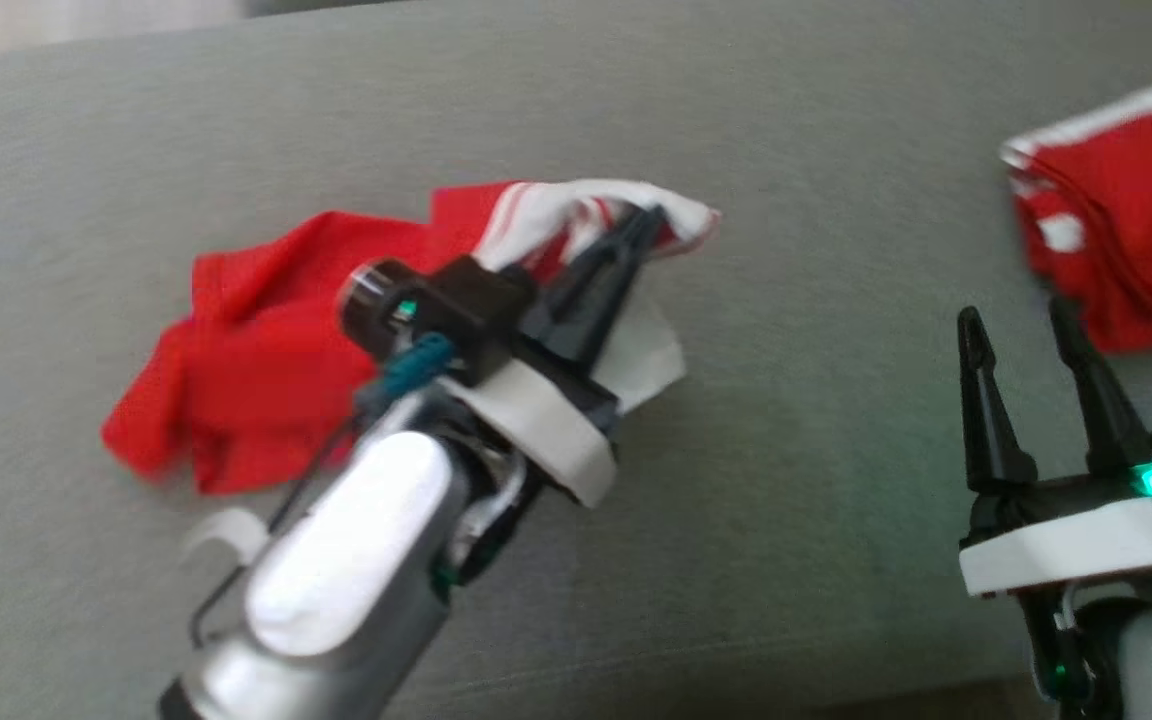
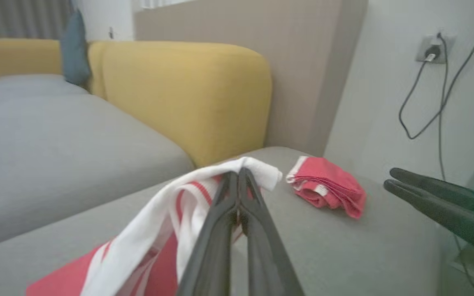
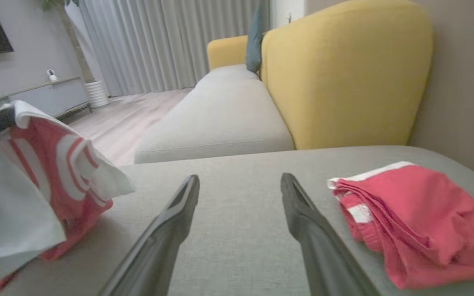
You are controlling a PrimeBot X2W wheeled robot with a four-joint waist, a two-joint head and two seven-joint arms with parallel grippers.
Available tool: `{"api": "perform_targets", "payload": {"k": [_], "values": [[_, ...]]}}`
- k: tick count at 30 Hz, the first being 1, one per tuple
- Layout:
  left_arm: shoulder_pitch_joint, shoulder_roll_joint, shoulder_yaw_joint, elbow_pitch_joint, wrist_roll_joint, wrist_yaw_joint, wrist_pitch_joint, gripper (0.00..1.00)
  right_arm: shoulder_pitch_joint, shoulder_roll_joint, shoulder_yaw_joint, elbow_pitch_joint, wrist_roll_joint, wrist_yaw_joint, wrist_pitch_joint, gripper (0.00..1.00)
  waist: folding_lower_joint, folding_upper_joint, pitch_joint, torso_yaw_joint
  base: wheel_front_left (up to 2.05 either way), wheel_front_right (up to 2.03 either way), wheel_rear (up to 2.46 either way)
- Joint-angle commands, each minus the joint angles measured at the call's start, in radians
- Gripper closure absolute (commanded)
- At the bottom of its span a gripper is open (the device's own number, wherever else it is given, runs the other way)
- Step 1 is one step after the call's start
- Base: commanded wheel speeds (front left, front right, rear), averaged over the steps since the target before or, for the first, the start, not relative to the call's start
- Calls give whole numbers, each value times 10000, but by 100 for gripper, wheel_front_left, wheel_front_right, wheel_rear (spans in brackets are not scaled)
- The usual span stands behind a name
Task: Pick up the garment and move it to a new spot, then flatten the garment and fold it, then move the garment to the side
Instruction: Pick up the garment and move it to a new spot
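A red garment [image 1: 266,350] with white stripes lies crumpled on the grey cushion [image 1: 816,400], its white-striped edge lifted off the surface. My left gripper [image 1: 648,222] is shut on that raised edge of the garment [image 2: 179,205]; the fingers [image 2: 237,205] press together with cloth between them. The lifted part hangs at the left of the right wrist view [image 3: 47,181]. My right gripper [image 1: 1016,325] stands open above the cushion at the lower right, nothing between its fingers [image 3: 171,222]. It lies between the held garment and a folded red one.
A second red garment [image 1: 1126,210], folded with white trim, lies at the cushion's far right [image 3: 418,222] [image 2: 327,187]. A yellow sofa back [image 3: 344,74] rises behind the cushion. A wall socket with cables [image 2: 430,51] is on the wall beside it.
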Motion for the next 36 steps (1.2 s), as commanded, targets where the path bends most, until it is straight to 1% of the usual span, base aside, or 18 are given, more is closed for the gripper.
{"api": "perform_targets", "payload": {"k": [1, 6, 12, 13, 14, 15, 17, 20, 22, 24, 28, 33, 34, 35, 36], "values": [[-519, -60, 204, -155, -56, -85, -48, 100, -335, -54, 255, -295, 142, 37, -166, 0, 1, 0, 546, -927, 0, 0, 0], [-511, -536, -637, 873, -70, -437, -205, 100, -379, -54, 298, -123, 374, 37, -468, 0, 1, 0, 1167, -1486, 0, 0, 0], [-740, -730, -1479, 2203, 20, -915, -428, 100, -513, -53, 338, 182, 518, 37, -823, 0, 1, 0, 1603, -1646, 0, 0, 0], [-786, -744, -1607, 2337, 80, -969, -526, 67, -529, -53, 348, 254, 535, 37, -863, 0, 1, 0, 1606, -1639, 0, 0, 0], [-836, -753, -1728, 2427, 179, -999, -648, 2, -538, -53, 340, 329, 536, 37, -901, 0, 1, 0, 1581, -1607, 0, 0, 0], [-853, -758, -1846, 2485, 257, -1030, -749, 0, -542, -53, 318, 401, 529, 37, -929, 0, 1, 0, 1534, -1555, 0, 0, 0], [-853, -730, -2048, 2444, 429, -1078, -1006, 0, -545, -53, 316, 510, 513, 37, -948, 0, 1, 0, 1377, -1413, 0, 0, 0], [-671, -562, -2254, 2045, 571, -1125, -1318, 0, -502, -53, 287, 598, 414, 37, -895, 0, 1, 0, 1025, -1112, 0, 0, 0], [-452, -361, -2224, 1629, 614, -1018, -1469, 0, -438, -53, 200, 617, 330, 37, -826, 0, 1, 0, 767, -879, 0, 0, 0], [-188, -87, -1997, 1161, 619, -723, -1588, 0, -371, -53, 159, 588, 249, 37, -732, 0, 1, 0, 544, -682, 0, 0, 0], [352, 534, -1228, 422, 445, -2, -1710, 0, -271, -53, 44, 487, 68, 37, -535, 0, 1, 0, 205, -246, 0, 0, 0], [940, 1226, -163, 63, 164, 795, -1810, 0, -157, -53, 11, 313, -151, 37, -242, 0, 1, 0, -109, 311, 0, 0, 0], [940, 1226, -163, 63, 164, 795, -1810, 0, -157, -53, 11, 313, -151, 37, -242, 0, 1, 0, -109, 311, 0, 0, 0], [1140, 1453, 323, 36, 32, 1084, -1846, 0, -133, -53, 10, 282, -232, 37, -137, 0, 1, 0, -219, 521, 0, 0, 0], [1247, 1544, 570, 39, -63, 1202, -1860, 0, -115, -53, 3, 263, -262, 37, -91, 0, 1, 0, -272, 625, 0, 0, 0]]}}
